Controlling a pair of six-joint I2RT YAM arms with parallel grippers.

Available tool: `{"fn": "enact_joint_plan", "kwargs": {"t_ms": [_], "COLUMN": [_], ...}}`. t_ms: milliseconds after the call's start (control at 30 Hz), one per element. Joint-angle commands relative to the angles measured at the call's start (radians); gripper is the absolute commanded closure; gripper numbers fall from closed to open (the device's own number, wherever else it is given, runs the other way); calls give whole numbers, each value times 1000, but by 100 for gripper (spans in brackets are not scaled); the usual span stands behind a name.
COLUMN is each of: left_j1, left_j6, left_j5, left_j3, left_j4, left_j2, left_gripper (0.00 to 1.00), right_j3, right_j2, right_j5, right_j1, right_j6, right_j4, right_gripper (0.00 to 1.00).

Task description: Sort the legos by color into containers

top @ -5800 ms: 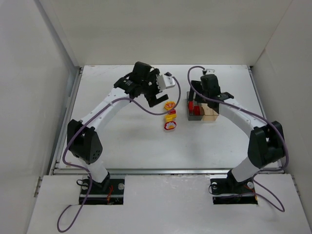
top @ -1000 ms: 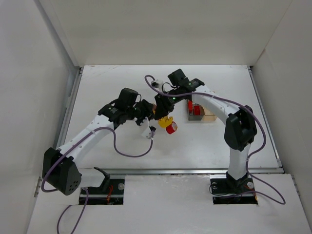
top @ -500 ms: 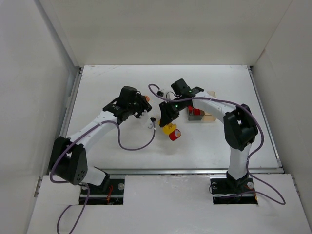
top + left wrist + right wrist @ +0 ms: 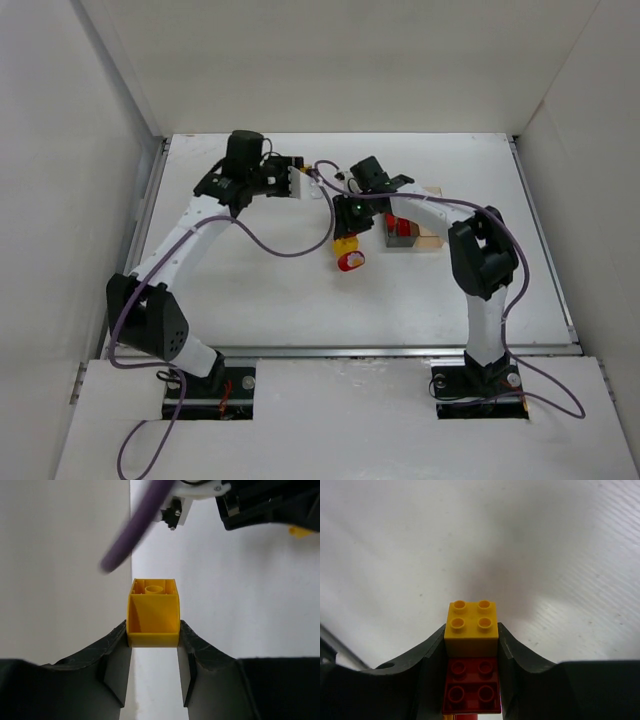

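The desk (image 4: 250, 290) carries two joined boxes right of centre. The dark box (image 4: 391, 241) already holds red bricks (image 4: 403, 227); the amber box (image 4: 433, 238) shows none. The left claw (image 4: 153, 642), far and left of the boxes, clamps a hollow yellow brick (image 4: 152, 612). The right claw (image 4: 471, 636), just left of the boxes, grips a studded yellow brick (image 4: 471, 625) stacked on a red brick (image 4: 471, 686). Estimated progress: about half. Both yellows and this red remain unsorted.

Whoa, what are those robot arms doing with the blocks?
They're sorting them by color. The left gripper pinches a yellow brick toward the back of the table. The right gripper clamps a yellow-and-red brick pair near the middle. The containers sit just to the right, with red bricks already in the dark one.
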Motion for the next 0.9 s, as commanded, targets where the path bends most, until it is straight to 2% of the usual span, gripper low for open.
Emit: {"fn": "enact_joint_plan", "kwargs": {"t_ms": [0, 200, 267, 367, 533, 567, 733, 867], "left_j1": [84, 94, 104, 115, 147, 147, 147, 114], "left_j6": [-357, -476, -510, -590, -742, -768, -840, -849], "left_j5": [322, 470, 512, 577, 680, 718, 781, 803], "left_j3": [69, 16, 5, 14, 60, 69, 134, 183], "left_j4": [-173, -250, -250, -250, -201, -201, -190, -190], "left_j2": [1, 1, 1, 12, 48, 70, 136, 154], "left_gripper": [100, 100, 100, 100, 100, 100, 100, 100], "right_j3": [43, 12, -7, -72, -236, -248, -281, -247], "right_j2": [7, -4, -35, -123, -332, -382, -479, -489], "right_j5": [130, 117, 80, 33, -47, -69, -268, -316], "right_j1": [-1, -1, -1, -1, -10, -10, -10, 3], "right_j6": [71, 49, 38, 2, -113, -186, -331, -360], "right_j4": [57, 97, 124, 216, 384, 393, 393, 393], "right_gripper": [57, 37, 27, 21, 20, 20, 21, 21]}}
